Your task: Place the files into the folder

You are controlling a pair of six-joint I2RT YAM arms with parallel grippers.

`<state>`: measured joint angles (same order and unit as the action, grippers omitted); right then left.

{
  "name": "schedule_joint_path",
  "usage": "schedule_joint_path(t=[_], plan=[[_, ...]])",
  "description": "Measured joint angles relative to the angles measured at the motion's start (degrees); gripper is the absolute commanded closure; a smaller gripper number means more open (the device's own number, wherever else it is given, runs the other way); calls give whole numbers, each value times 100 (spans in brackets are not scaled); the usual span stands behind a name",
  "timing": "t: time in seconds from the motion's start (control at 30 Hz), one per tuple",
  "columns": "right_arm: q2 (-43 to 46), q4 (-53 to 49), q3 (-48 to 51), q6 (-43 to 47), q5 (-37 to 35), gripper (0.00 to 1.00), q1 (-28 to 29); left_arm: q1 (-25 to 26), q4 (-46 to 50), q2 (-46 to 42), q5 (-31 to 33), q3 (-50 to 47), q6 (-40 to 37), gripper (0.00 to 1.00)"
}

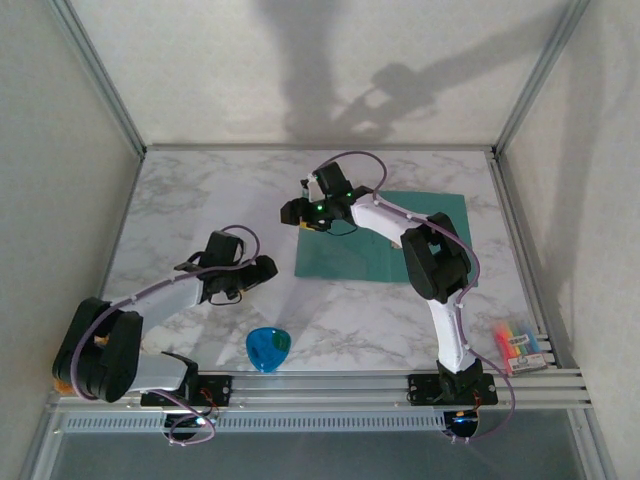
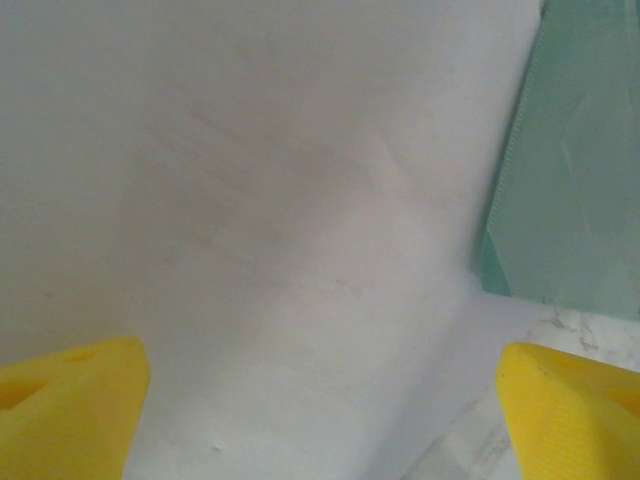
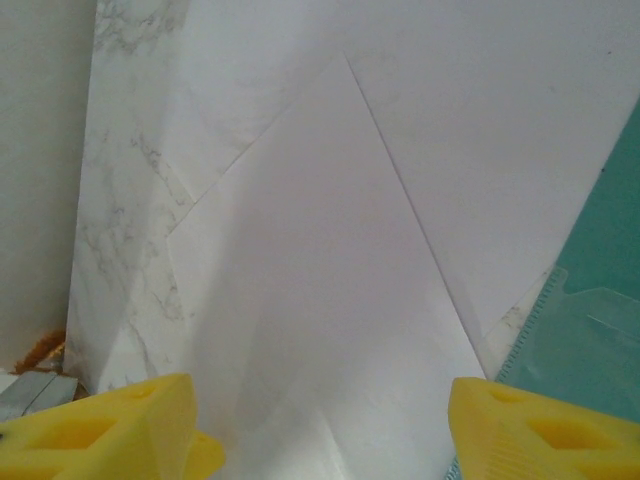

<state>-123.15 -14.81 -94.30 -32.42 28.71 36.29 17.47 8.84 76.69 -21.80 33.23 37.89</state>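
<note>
Left tool (image 2: 320, 405): yellow fingers (image 2: 70, 405) spread wide, nothing gripped between them. It hangs over a white sheet of the files (image 2: 270, 200). The sheet's right edge meets the folder (image 2: 580, 150), teal and part translucent from this wrist.

Right tool (image 3: 320, 420): fingers (image 3: 540, 430) also well apart, empty. Below it lie overlapping white sheets, one with its corner pointing away from the camera. Marble surface (image 3: 120, 200) shows to their left and a teal folder edge to the right.

Overhead: the folder lies flat on the surface, right of centre, with the right arm stretched over it. The right tool is at the folder's far left corner; the left tool is just left of its near left corner. The sheets are hard to tell from the marble here.

Blue cup (image 1: 268, 348) near the front edge; a multicoloured pack (image 1: 520, 343) front right.
</note>
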Motion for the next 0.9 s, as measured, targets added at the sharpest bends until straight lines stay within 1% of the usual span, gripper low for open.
schedule_joint_path(t=[0.23, 0.43, 0.6, 0.77, 0.9], plan=[[0, -4, -4, 20, 0, 32, 33, -420, 125, 190, 136, 33, -367, 11], [-2, -192, -87, 116, 0, 32, 96, -719, 195, 407, 455, 249, -564, 11], [-125, -380, -382, 201, 42, 32, 201, -1082, 282, 573, 619, 431, -730, 10], [-289, -638, -658, 334, 90, 32, 291, -1320, 417, 859, 844, 734, -931, 10], [-448, -968, -979, 503, 81, 32, 378, -1556, 546, 883, 988, 848, -1021, 9]])
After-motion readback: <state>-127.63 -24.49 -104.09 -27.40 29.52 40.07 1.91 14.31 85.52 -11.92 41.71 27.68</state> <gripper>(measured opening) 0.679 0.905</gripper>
